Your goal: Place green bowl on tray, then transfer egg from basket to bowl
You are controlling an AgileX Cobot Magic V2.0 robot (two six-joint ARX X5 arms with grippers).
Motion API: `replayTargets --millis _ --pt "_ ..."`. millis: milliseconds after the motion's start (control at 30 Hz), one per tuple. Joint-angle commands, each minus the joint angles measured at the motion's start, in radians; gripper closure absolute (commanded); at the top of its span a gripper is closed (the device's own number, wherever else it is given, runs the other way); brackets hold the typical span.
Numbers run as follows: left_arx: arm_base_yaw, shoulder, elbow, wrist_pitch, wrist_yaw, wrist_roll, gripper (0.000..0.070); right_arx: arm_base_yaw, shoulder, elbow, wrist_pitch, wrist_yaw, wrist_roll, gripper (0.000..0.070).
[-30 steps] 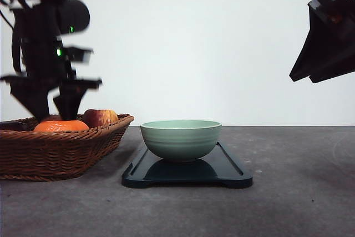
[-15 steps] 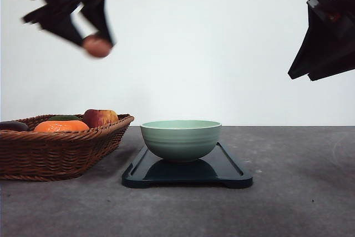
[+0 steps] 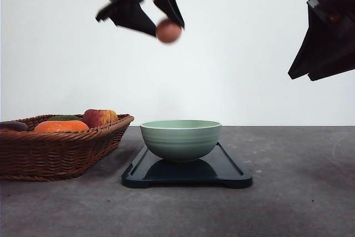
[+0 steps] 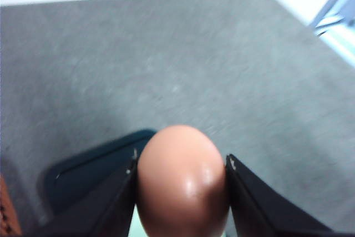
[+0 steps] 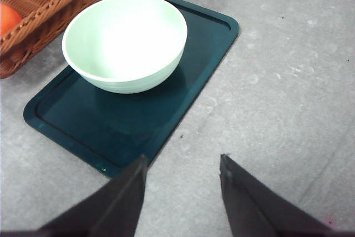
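Egg [image 4: 183, 184] clamped across its middle in left gripper [image 3: 165, 28], top centre of frame: light, smooth, brittle, so minimal squeeze. Right gripper [image 5: 183, 178] jaws apart, empty.

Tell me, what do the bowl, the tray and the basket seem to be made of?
The green bowl looks like glazed ceramic: smooth, faintly ridged, softly glossy. The tray seems to be hard plastic or lacquered wood; its dark surface reflects the bowl. The basket is plainly woven wicker, with a braided rim.

Left gripper [image 3: 166, 23] raised high, clamped; right gripper [image 5: 183, 178] raised, fingers parted.
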State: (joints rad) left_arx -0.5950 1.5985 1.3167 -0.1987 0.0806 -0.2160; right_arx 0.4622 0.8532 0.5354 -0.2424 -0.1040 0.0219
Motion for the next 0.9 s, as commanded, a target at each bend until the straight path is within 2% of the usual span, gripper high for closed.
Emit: replayTargets --millis 0,267,533,867 --pt "-0.026 0.040 0.018 0.006 -0.062 0.035 0.0514 0.005 0.008 0.005 0.010 0.000 -0.008 0.0440" --pt "-0.079 0.170 0.018 0.020 -0.093 0.040 0.0514 0.005 0.008 0.005 0.010 0.000 -0.008 0.0440" --pt "-0.081 0.280 0.018 0.016 -0.108 0.039 0.0514 0.005 0.008 0.005 0.010 0.000 -0.008 0.0440" --pt "-0.081 0.340 0.018 0.041 -0.108 0.039 0.0514 0.005 0.008 0.005 0.010 0.000 -0.007 0.0440"
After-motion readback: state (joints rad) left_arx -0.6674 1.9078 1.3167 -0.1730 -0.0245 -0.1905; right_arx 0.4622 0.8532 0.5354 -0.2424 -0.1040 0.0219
